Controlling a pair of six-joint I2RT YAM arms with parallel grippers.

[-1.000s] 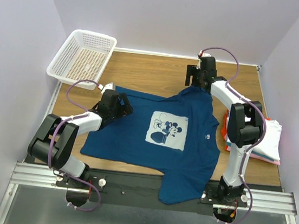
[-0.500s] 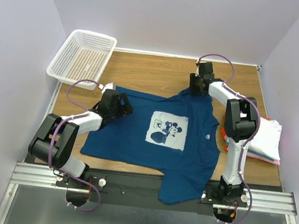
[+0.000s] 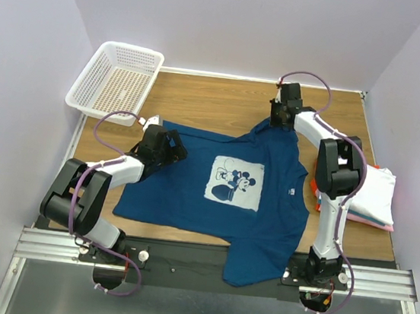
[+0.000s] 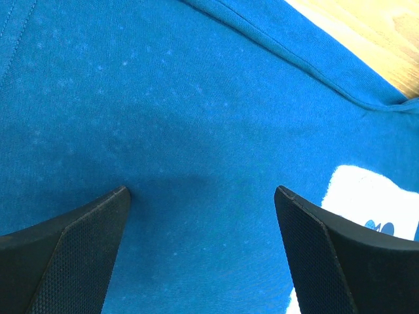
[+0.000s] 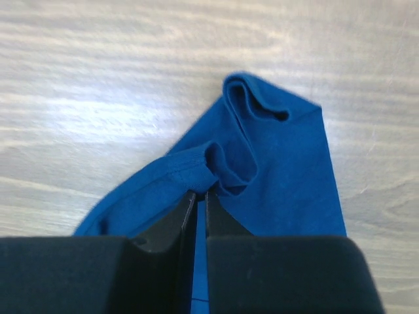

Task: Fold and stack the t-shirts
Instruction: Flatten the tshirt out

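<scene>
Now | left end effector spread wide over teal tee | right end effector clenched on sleeve

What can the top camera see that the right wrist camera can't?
Only the top camera shows the white basket, the Mickey print, the folded tees and the left gripper. Only the right wrist camera shows up close that the right gripper is pinched shut on a bunched fold of cloth. Both show the blue tee and the wooden table.
</scene>
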